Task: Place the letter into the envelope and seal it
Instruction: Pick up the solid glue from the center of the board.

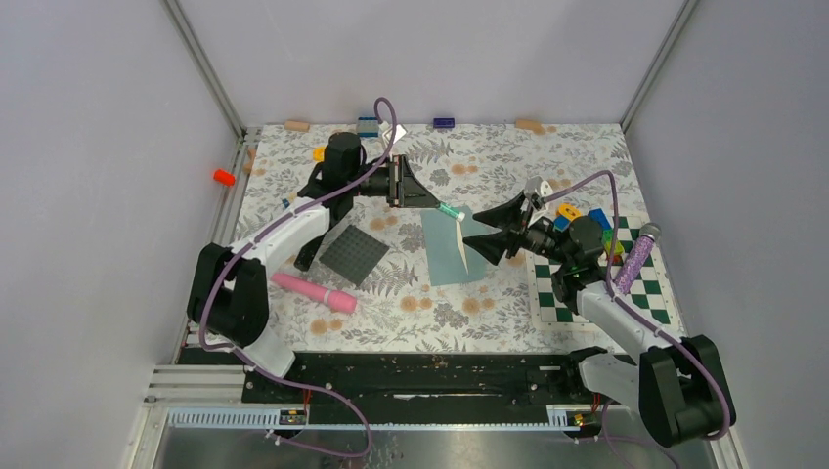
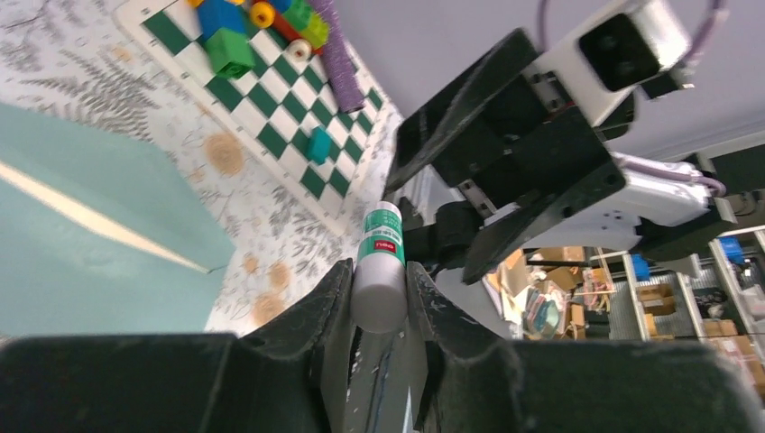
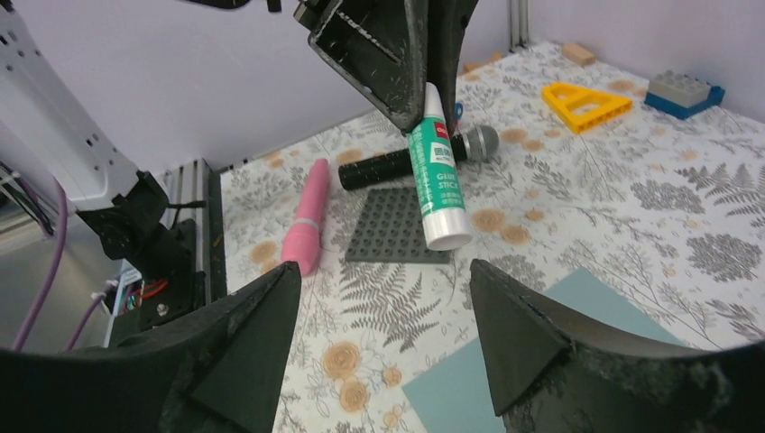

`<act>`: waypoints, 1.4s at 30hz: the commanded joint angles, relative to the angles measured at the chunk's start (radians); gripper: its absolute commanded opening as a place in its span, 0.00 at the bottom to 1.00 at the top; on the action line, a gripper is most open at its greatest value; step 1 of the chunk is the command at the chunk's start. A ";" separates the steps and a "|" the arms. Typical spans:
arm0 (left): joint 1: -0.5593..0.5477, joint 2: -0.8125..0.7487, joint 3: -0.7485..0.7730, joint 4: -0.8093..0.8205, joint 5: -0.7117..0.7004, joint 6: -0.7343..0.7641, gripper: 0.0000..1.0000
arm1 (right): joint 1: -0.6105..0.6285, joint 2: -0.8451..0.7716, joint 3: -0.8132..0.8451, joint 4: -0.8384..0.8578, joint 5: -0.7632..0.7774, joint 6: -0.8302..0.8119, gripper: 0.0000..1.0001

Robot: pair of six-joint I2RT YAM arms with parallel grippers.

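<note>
The envelope (image 1: 452, 256) was laid near the middle of the table (image 1: 489, 166). The mat (image 1: 354, 254) was set near it at its 9 o'clock, and the cylinder (image 1: 313, 291) was laid at the mat's 7 o'clock. The chessboard (image 1: 645, 298) was placed at the envelope's 3 o'clock, with blocks (image 1: 585, 220) piled at its 12 o'clock end. The glue stick (image 1: 449, 210) was held in the left gripper (image 1: 433, 203) over the envelope's 12 o'clock edge.

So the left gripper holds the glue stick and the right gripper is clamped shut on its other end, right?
Not quite. The left gripper does hold the glue stick, but the right gripper is open, with its jaws wide apart and not clamping the stick. The right wrist view shows this.
</note>
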 commanded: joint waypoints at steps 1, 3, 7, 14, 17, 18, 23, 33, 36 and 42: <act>-0.025 -0.074 -0.029 0.259 0.052 -0.140 0.07 | 0.000 0.058 -0.031 0.338 -0.039 0.148 0.77; -0.032 -0.076 -0.038 0.278 0.051 -0.153 0.06 | 0.000 0.069 -0.034 0.365 -0.035 0.168 0.77; -0.041 -0.079 -0.077 0.395 0.051 -0.236 0.04 | 0.001 0.079 -0.051 0.416 -0.003 0.187 0.77; -0.058 -0.083 -0.103 0.427 0.038 -0.253 0.00 | 0.002 0.075 -0.055 0.451 0.041 0.253 0.75; -0.064 -0.083 -0.107 0.447 0.039 -0.270 0.00 | 0.002 0.082 -0.056 0.453 0.055 0.263 0.73; -0.067 -0.084 -0.109 0.453 0.039 -0.275 0.00 | 0.002 0.085 -0.056 0.456 0.057 0.271 0.72; -0.085 -0.091 -0.133 0.506 0.035 -0.302 0.00 | 0.002 0.109 -0.047 0.475 0.057 0.320 0.68; -0.100 -0.084 -0.138 0.511 0.035 -0.299 0.00 | 0.005 0.116 -0.039 0.517 0.035 0.388 0.48; -0.101 -0.083 -0.139 0.510 0.035 -0.297 0.00 | 0.006 0.121 -0.035 0.526 0.029 0.400 0.42; -0.102 -0.078 -0.138 0.504 0.035 -0.288 0.00 | 0.011 0.125 -0.031 0.549 0.013 0.428 0.30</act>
